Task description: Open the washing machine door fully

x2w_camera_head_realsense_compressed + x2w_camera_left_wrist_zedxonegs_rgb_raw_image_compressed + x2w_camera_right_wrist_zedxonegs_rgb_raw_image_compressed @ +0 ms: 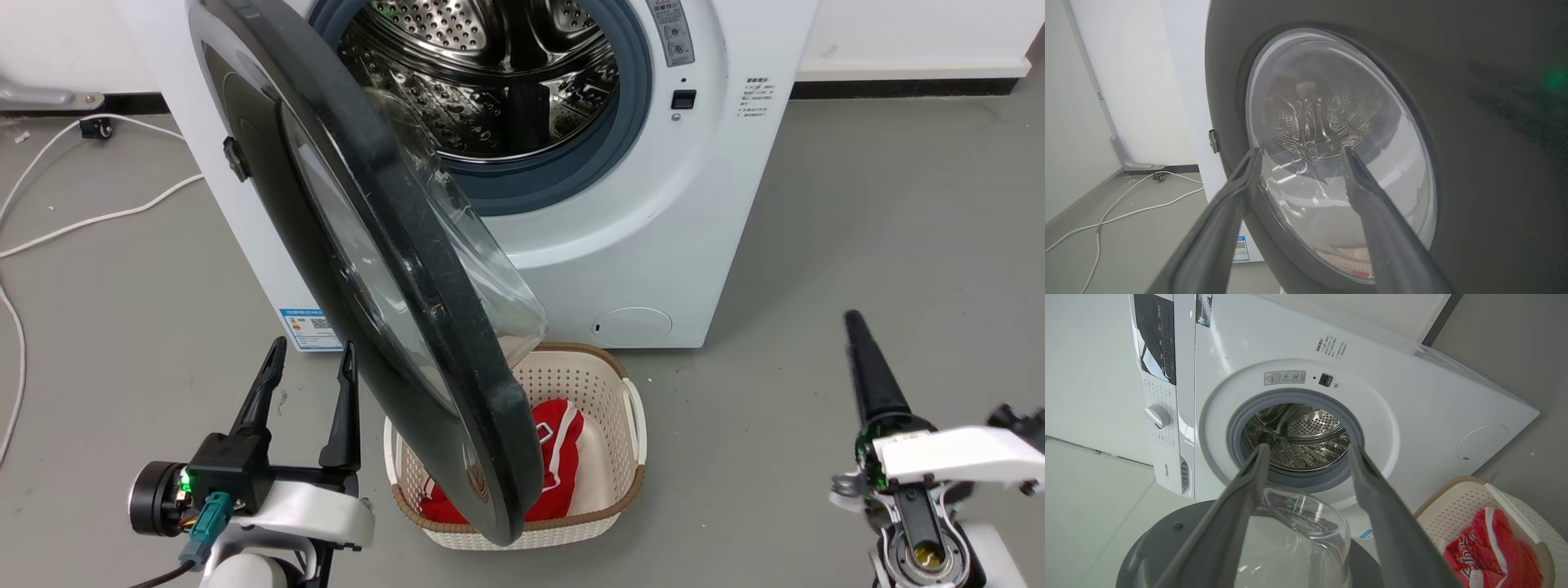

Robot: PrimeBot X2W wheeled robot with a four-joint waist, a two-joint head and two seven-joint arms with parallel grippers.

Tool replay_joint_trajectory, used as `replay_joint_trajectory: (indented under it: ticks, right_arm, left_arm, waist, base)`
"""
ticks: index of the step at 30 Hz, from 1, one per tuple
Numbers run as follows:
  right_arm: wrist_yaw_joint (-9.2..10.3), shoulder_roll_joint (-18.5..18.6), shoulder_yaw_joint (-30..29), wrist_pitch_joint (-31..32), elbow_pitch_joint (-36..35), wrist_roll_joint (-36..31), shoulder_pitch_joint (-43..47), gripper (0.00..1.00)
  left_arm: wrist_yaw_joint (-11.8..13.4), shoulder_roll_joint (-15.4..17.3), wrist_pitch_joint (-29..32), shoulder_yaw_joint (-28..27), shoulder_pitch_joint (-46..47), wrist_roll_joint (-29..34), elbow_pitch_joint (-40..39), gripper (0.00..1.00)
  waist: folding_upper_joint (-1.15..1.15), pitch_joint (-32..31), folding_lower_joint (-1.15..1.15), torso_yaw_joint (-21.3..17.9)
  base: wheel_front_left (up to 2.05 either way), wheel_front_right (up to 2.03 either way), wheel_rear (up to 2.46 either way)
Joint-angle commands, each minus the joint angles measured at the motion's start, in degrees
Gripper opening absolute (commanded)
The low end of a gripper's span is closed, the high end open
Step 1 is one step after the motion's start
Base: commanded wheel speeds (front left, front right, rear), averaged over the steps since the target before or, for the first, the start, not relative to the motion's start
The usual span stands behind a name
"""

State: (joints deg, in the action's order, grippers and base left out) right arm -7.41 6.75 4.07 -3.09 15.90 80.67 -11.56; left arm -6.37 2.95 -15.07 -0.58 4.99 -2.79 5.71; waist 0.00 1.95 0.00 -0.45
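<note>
- the washing machine door [384, 245] stands partly swung out from the washing machine [637, 261], hinged on the head view's left, with its glass bowl facing the porthole.
- the steel drum [490, 73] is exposed behind it.
- the door's lower edge hangs over a cream laundry basket [629, 408] holding a red garment [563, 433].
- the left gripper [315, 343] is at the door's outer face, fingers spread wide and holding nothing; contact with the door cannot be told.
- the right gripper [1309, 447] is well apart from the door, its fingers also parted and empty, pointing toward the drum.
- a white cable [82, 220] lies on the grey floor.
</note>
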Motion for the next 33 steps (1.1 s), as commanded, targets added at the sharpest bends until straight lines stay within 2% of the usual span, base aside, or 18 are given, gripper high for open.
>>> replay_joint_trajectory:
  ticks: [1,4,6,8,14,21,27,33]
  right_arm:
    - [-0.14,0.40,-0.27,-2.67,-0.59,-2.82,1.32,1.00]
    - [-0.14,1.53,-0.86,-8.97,-0.50,-12.64,2.97,1.00]
    - [-0.14,0.89,-2.46,-10.80,-1.21,-19.08,3.43,1.00]
    - [-0.13,1.07,-4.68,-11.74,-2.39,-28.37,3.78,1.00]
    - [-0.07,-2.24,-11.29,-12.02,-10.34,-52.63,4.79,1.00]
    - [-0.07,-3.87,-11.21,-8.86,-21.02,-73.21,8.42,1.00]
    - [-0.07,-3.94,-8.62,-8.09,-21.65,-77.56,13.09,1.00]
    - [-0.07,-3.93,-9.14,-9.58,-16.66,-76.17,13.12,1.00]
  left_arm:
    - [0.19,-0.04,-0.15,-0.27,-0.61,0.06,-0.06,1.00]
    - [0.32,-0.02,-0.15,-0.68,-0.76,0.04,-0.20,1.00]
    - [0.33,-0.03,-0.15,-0.90,-0.62,0.00,-0.35,1.00]
    - [0.30,-0.03,-0.15,-1.09,-0.48,0.01,-0.47,1.00]
    - [0.32,-0.03,-0.15,-1.29,-0.53,0.28,-0.64,1.00]
    - [0.13,0.13,-0.15,-1.46,-0.77,0.60,-0.86,1.00]
    - [0.06,0.25,-0.15,-1.26,-0.89,0.77,-0.95,1.00]
    - [-0.08,0.25,-0.15,-1.13,-0.95,0.80,-1.00,1.00]
  waist:
    - [0.00,-0.08,0.00,-0.11]
    - [0.00,-0.22,0.00,-0.33]
    - [0.00,-0.11,0.00,-0.42]
    - [0.00,-0.05,0.00,-0.56]
    - [0.00,-0.22,0.00,-0.70]
    - [0.00,-0.54,0.00,-0.83]
    - [0.00,-0.72,0.00,-0.68]
    - [0.00,-0.65,0.00,-0.63]
  base:
    - [0.00,0.00,0.00]
    - [0.00,0.00,0.00]
    - [0.00,0.00,0.00]
    - [0.00,0.00,0.00]
    - [0.00,0.00,0.00]
    - [0.00,0.00,0.00]
    - [0.00,0.00,0.00]
    - [0.00,0.00,0.00]
